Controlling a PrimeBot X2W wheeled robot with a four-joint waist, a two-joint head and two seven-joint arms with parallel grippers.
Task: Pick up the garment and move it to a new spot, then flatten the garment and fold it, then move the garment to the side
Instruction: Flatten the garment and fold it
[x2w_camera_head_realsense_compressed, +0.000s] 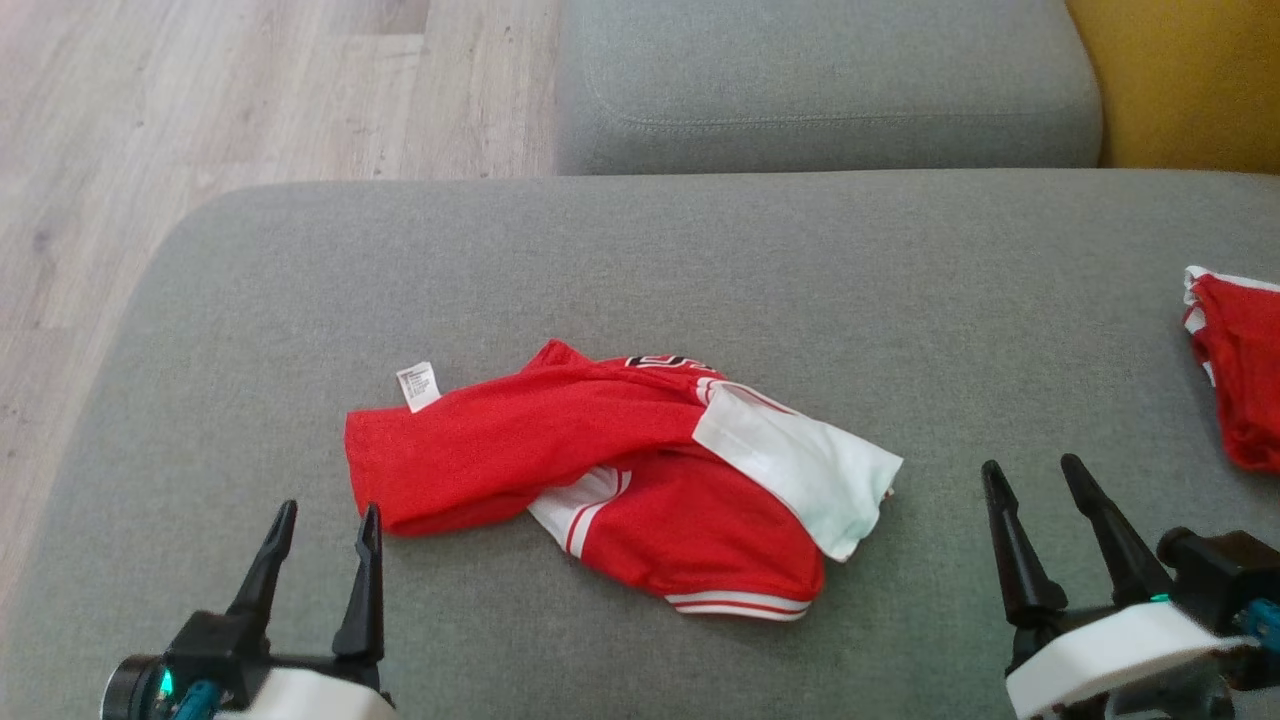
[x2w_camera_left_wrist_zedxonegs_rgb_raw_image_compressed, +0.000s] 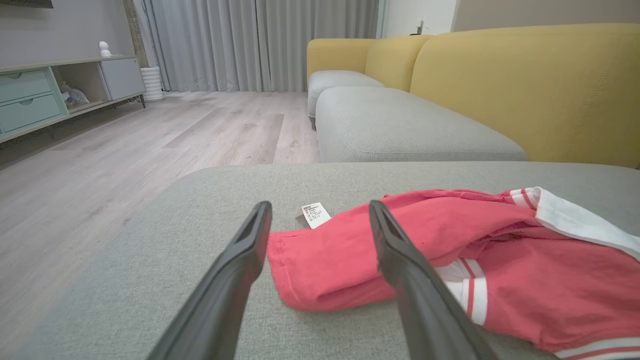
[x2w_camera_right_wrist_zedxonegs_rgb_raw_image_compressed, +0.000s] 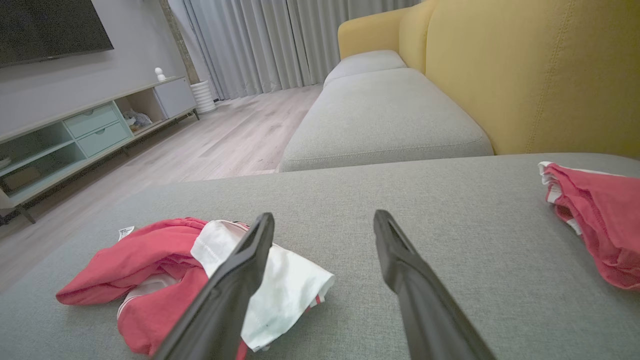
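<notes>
A crumpled red garment with white sleeves and striped cuffs lies in the middle of the grey cushion. Its white care label sticks out at the upper left. My left gripper stands open just below the garment's left edge, empty; in the left wrist view that gripper frames the red hem. My right gripper is open and empty on the bare cushion to the right of the garment's white sleeve. In the right wrist view the right gripper points over bare fabric.
A second red and white garment lies at the cushion's right edge. Another grey seat cushion sits behind, with a yellow backrest at the far right. Wooden floor drops away on the left. A TV cabinet stands across the room.
</notes>
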